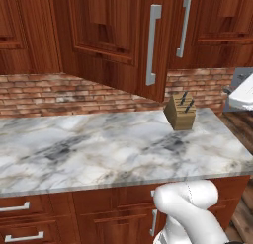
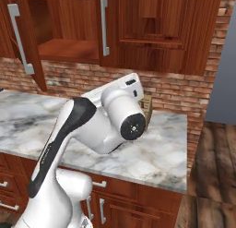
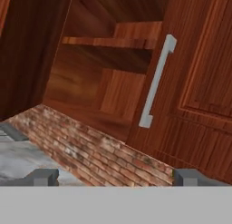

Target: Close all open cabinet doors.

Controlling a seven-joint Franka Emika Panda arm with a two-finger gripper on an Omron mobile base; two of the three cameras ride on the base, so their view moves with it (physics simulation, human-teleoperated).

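Note:
One tall reddish-brown cabinet door stands swung out over the counter, its grey bar handle facing me. In the right base view this open door sits at the far left, with the bare cabinet shelf beside it. The neighbouring door is shut, with its handle upright. In the hand view my gripper is open with nothing between its fingertips. It looks up into the open cabinet, with the shut door's handle on the right and the open door on the left.
A marble counter runs under the cabinets against a brick backsplash. A wooden knife block stands at its back right. Base-cabinet doors and drawers lie below. A plain grey background shows to the right.

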